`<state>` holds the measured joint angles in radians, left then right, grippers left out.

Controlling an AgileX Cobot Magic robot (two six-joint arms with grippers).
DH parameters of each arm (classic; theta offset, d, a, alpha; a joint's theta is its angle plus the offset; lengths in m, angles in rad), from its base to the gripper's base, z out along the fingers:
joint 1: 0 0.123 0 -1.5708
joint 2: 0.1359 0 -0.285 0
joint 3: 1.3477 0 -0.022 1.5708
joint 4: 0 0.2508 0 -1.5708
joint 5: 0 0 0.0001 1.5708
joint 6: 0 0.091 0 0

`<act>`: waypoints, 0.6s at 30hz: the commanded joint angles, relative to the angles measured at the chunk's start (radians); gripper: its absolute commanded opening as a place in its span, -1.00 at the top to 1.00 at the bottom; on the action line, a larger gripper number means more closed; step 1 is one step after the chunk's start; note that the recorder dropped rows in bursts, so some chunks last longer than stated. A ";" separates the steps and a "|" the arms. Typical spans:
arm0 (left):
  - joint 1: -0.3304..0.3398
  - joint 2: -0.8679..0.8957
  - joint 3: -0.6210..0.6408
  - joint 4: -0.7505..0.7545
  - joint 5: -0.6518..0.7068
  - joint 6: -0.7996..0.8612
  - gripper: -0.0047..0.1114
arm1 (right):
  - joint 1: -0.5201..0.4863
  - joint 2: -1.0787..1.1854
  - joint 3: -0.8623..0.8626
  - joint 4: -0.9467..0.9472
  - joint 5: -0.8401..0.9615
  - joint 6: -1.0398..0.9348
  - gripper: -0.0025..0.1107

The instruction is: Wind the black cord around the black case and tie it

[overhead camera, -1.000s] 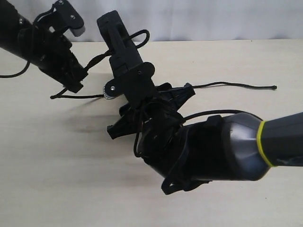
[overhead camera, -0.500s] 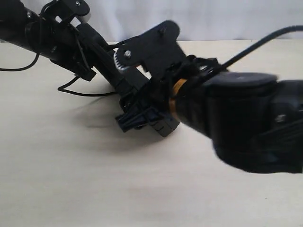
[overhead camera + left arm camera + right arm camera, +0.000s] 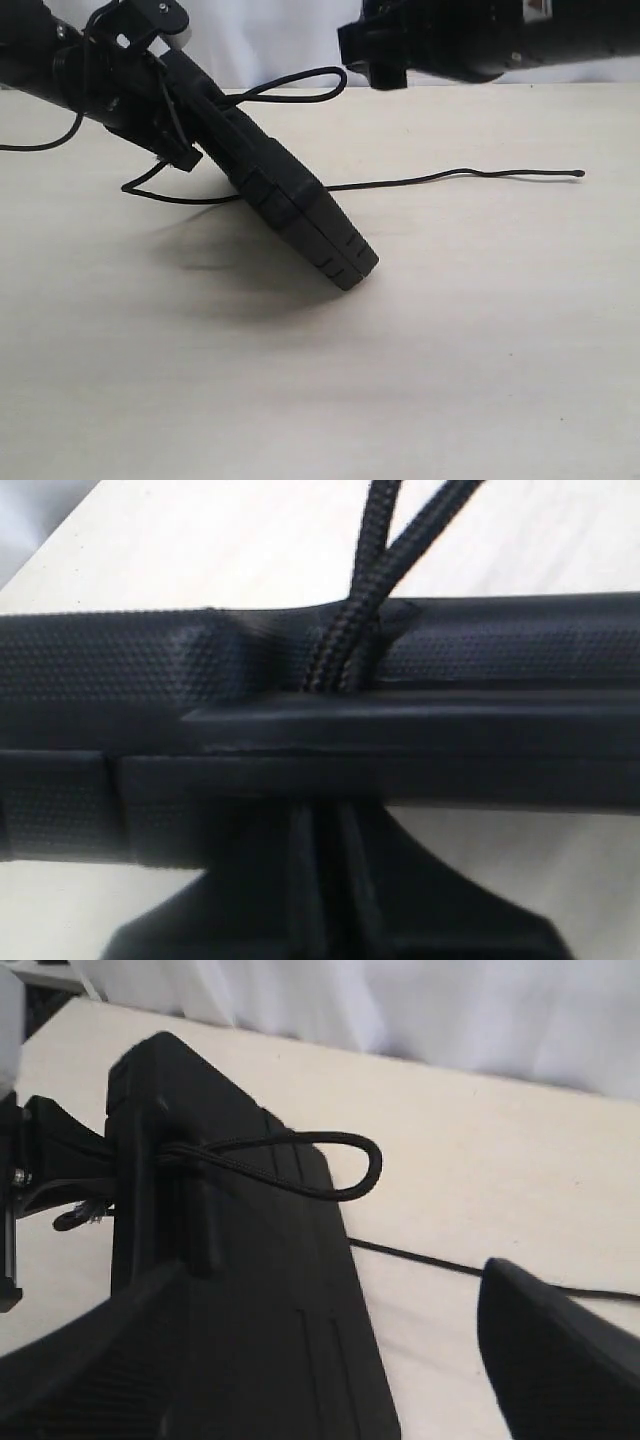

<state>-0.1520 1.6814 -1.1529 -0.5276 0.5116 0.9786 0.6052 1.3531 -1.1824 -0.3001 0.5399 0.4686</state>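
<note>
The black case (image 3: 290, 205) leans tilted, its lower corner in the air over the table and its upper end in my left gripper (image 3: 168, 112), which is shut on it. In the left wrist view the case edge (image 3: 120, 670) fills the frame, two strands of the black cord (image 3: 345, 645) cross over it, and the left gripper (image 3: 330, 830) is clamped underneath. A loop of cord (image 3: 300, 88) stands out from the case top. The rest of the cord trails right across the table to its knotted tip (image 3: 580, 173). My right gripper (image 3: 330, 1290) hangs open above the case (image 3: 250, 1290), holding nothing.
The right arm (image 3: 470, 40) is raised along the top of the exterior view, apart from the case. A short cord tail (image 3: 150, 192) lies left of the case. A white curtain (image 3: 400, 1000) backs the pale table (image 3: 400, 380).
The right arm has pulled up and back from in front of the case to the top of the view. The left gripper still holds the tilted case.
</note>
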 commanded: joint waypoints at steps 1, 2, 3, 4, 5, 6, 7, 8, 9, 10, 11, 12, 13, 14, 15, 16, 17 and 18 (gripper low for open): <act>0.000 -0.001 -0.006 -0.007 -0.027 -0.007 0.92 | -0.164 0.183 -0.178 0.606 0.131 -0.546 -0.34; 0.000 -0.001 -0.006 -0.007 -0.027 -0.007 0.92 | -0.190 0.230 -0.208 0.664 0.151 -0.593 -0.34; 0.000 -0.001 -0.006 -0.007 -0.027 -0.007 0.92 | -0.212 0.275 -0.243 0.714 0.170 -0.620 -0.34; 0.000 -0.001 -0.006 -0.007 -0.027 -0.007 0.92 | -0.230 0.316 -0.275 0.743 0.181 -0.630 -0.34; 0.000 -0.001 -0.006 -0.007 -0.027 -0.007 0.92 | -0.241 0.347 -0.298 0.751 0.188 -0.630 -0.34; 0.000 -0.001 -0.006 -0.007 -0.027 -0.007 0.92 | -0.251 0.382 -0.326 0.752 0.192 -0.630 -0.34; 0.000 -0.001 -0.006 -0.007 -0.027 -0.007 0.92 | -0.260 0.413 -0.351 0.755 0.196 -0.630 -0.34; 0.000 -0.001 -0.006 -0.007 -0.029 -0.007 0.92 | -0.266 0.440 -0.372 0.765 0.196 -0.630 -0.34; 0.000 -0.001 -0.006 -0.007 -0.033 -0.007 0.92 | -0.268 0.458 -0.389 0.782 0.196 -0.630 -0.34; 0.000 -0.001 -0.006 -0.007 -0.038 -0.007 0.92 | -0.268 0.479 -0.405 0.796 0.196 -0.633 -0.34; 0.000 -0.001 -0.006 -0.007 -0.045 -0.007 0.92 | -0.268 0.497 -0.419 0.808 0.196 -0.640 -0.34; 0.000 -0.001 -0.006 -0.007 -0.047 -0.007 0.92 | -0.268 0.512 -0.428 0.813 0.196 -0.641 -0.34; 0.000 -0.001 -0.006 -0.007 -0.052 -0.007 0.92 | -0.265 0.524 -0.435 0.823 0.195 -0.641 -0.34; 0.000 -0.001 -0.006 -0.007 -0.052 -0.007 0.92 | -0.266 0.533 -0.435 0.831 0.186 -0.649 -0.34; 0.000 -0.001 -0.006 -0.007 -0.052 -0.007 0.92 | -0.266 0.539 -0.435 0.839 0.175 -0.657 -0.34; 0.000 -0.001 -0.006 -0.007 -0.052 -0.007 0.92 | -0.266 0.548 -0.435 0.843 0.164 -0.658 -0.34; 0.000 -0.001 -0.006 -0.007 -0.052 -0.007 0.92 | -0.266 0.555 -0.435 0.843 0.155 -0.658 -0.34; 0.000 -0.001 -0.006 -0.007 -0.052 -0.007 0.92 | -0.266 0.564 -0.435 0.843 0.149 -0.658 -0.34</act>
<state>-0.1520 1.6814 -1.1529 -0.5276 0.5010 0.9786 0.3410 1.8981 -1.6090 0.5316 0.7170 -0.1748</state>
